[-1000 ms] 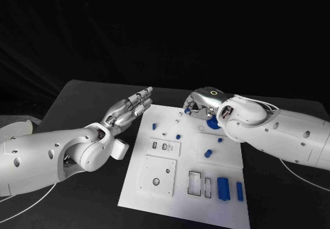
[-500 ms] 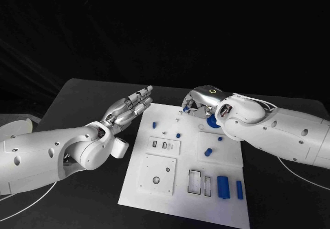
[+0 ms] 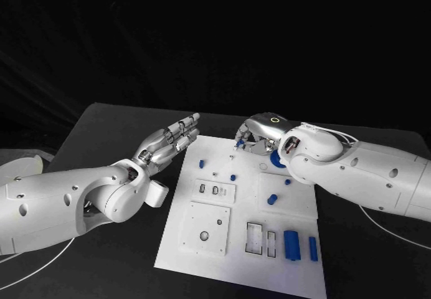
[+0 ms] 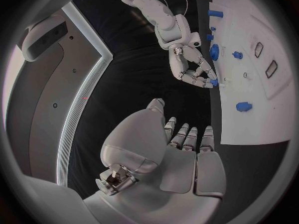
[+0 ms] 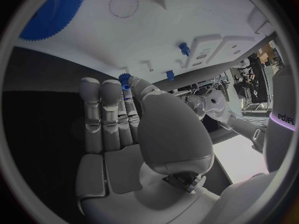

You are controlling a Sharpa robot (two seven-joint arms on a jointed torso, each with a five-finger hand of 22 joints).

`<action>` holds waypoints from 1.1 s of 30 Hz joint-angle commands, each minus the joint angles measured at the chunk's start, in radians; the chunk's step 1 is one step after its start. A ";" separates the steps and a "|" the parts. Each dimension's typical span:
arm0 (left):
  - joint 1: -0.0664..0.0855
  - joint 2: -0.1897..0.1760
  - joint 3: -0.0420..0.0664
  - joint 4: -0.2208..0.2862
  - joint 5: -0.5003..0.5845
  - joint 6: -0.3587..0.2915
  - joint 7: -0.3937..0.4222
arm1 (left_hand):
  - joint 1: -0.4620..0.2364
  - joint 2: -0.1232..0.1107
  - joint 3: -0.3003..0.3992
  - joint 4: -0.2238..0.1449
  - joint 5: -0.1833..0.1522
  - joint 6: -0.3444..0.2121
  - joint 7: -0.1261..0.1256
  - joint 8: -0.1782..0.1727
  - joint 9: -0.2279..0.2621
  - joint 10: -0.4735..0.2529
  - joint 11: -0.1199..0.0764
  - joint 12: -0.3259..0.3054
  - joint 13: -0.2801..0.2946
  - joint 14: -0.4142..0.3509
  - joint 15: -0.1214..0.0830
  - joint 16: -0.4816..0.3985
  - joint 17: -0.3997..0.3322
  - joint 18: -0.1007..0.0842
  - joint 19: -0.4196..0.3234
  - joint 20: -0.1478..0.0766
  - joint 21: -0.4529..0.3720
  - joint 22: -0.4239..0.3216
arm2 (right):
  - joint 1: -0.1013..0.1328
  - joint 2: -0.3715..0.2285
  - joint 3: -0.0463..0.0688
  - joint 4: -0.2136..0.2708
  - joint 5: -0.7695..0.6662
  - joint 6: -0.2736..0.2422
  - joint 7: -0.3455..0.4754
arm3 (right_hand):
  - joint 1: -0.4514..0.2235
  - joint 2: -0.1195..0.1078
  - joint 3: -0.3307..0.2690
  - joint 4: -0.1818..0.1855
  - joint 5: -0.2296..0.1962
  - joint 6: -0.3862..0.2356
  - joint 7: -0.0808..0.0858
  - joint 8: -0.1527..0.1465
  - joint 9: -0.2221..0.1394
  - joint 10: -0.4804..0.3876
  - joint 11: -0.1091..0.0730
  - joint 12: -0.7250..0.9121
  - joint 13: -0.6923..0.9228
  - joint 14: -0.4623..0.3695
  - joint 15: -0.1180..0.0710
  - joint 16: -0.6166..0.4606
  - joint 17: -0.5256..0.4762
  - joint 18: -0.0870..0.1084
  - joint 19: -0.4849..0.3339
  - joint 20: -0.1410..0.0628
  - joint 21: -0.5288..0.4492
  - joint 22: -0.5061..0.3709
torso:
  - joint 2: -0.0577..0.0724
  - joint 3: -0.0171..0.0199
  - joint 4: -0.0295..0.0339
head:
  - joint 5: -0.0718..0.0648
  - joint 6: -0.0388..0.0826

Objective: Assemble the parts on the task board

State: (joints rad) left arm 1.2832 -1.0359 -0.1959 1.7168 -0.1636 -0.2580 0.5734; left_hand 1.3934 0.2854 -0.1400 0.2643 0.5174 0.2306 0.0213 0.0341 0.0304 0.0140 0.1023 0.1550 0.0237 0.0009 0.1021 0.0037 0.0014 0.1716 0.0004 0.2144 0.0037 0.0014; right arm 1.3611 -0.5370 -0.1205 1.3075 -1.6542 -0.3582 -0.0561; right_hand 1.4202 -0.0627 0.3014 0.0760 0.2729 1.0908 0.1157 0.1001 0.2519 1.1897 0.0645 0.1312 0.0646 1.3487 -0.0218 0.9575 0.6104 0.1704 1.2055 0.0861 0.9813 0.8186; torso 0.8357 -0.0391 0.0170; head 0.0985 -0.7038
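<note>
Right now, mid-placement by the look of it. Right hand (image 3: 258, 137) over far edge of task board (image 3: 207, 252), pinching small blue part (image 5: 125, 78) at the fingertips (image 4: 209, 79), prob so it can be steered fine onto a peg or hole near that far edge; which one, can't tell. Same part seen in left wrist view (image 4: 214, 82), just at board's edge. Left hand (image 3: 168, 145) beside board's left far corner, fingers out flat and apart, nothing in it; parked off the plate, likely to keep work area free and be ready to steady things. Blue gear (image 3: 278, 161) just behind right hand, partly hidden by wrist. Other blue pcs on board: small peg (image 3: 201, 165), cylinder (image 3: 291, 245) and slim bar (image 3: 312, 248) near front right, waiting. Task looks early; most recesses unfilled.
</note>
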 commanded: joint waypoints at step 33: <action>0.000 0.015 -0.001 -0.016 0.015 0.036 -0.006 | 0.014 0.000 0.008 -0.005 0.012 0.004 0.012 0.003 0.002 0.000 0.008 0.005 0.001 -0.001 0.009 -0.004 -0.001 0.009 0.002 0.012 -0.002 0.000 | -0.015 0.024 0.001 -0.029 0.031 0.047 -0.025 | -0.031 -0.024 -0.001 0.020 -0.067 -0.241 -0.034 -0.037 -0.056 -0.223 0.035 -0.061 0.003 -0.068 0.012 -0.061 -0.081 -0.002 -0.074 0.010 -0.073 -0.043 | -0.001 0.0008 -0.0003 | -0.001 -0.004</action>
State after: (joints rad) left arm 1.2832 -1.0233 -0.1972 1.7004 -0.1554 -0.2446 0.5613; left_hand 1.4013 0.2855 -0.1372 0.2614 0.5254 0.2358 0.0266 0.0341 0.0310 0.0140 0.1022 0.1551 0.0235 0.0009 0.1020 0.0037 0.0016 0.1716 0.0041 0.2180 0.0037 0.0016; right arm 1.3466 -0.5110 -0.1203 1.2797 -1.6250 -0.3101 -0.0712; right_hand 1.3965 -0.0860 0.3059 0.0982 0.2083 0.8579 0.0842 0.0634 0.1981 0.9749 0.0989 0.0694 0.0663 1.2874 -0.0110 0.8993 0.5321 0.1703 1.1370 0.0966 0.9109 0.7771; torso 0.8345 -0.0388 0.0159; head 0.0977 -0.7095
